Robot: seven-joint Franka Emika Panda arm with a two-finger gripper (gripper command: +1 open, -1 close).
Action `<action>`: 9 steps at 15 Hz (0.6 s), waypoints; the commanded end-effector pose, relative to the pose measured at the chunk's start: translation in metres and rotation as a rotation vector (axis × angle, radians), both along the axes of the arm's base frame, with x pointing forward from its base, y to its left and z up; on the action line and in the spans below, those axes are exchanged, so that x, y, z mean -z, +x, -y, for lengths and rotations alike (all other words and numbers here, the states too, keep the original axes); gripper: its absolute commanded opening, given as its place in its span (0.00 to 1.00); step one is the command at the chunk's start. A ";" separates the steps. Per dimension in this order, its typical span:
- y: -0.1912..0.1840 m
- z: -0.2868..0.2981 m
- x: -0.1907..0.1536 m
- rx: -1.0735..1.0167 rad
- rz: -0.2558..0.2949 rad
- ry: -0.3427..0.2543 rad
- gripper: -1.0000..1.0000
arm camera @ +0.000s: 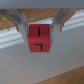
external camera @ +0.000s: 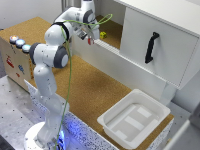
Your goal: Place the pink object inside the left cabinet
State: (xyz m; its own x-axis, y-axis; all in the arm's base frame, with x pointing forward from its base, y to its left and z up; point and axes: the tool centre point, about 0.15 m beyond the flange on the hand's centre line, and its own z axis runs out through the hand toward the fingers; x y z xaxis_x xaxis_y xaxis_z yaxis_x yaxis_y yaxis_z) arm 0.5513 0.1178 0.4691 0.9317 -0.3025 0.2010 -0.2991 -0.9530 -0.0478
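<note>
The gripper (arm camera: 39, 31) was closed on the pink object (arm camera: 39, 40), its fingers (arm camera: 21, 24) pressed against both sides of the cube; in the exterior view it hung at the front edge of the left cabinet (external camera: 112, 27), near a small yellow cube (external camera: 103, 35); only the wrist view showed black marks on the cube's face.

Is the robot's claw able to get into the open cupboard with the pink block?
Probably yes. The claw holds the pink block right at the open cupboard; no door blocks that side, only a yellow cube inside.
</note>
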 end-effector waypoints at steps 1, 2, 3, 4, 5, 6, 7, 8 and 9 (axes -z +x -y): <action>0.050 0.028 0.007 -0.043 0.013 0.017 0.00; 0.057 0.028 0.008 -0.057 0.009 0.014 0.00; 0.066 0.028 0.008 -0.071 0.009 0.009 0.00; 0.074 0.027 0.009 -0.085 0.005 0.003 0.00; 0.081 0.026 0.008 -0.095 0.008 0.000 0.00; 0.089 0.026 0.006 -0.102 0.016 -0.002 0.00; 0.097 0.026 0.004 -0.107 0.022 -0.001 0.00; 0.103 0.026 0.002 -0.113 0.028 -0.002 0.00; 0.108 0.026 0.000 -0.120 0.031 -0.004 0.00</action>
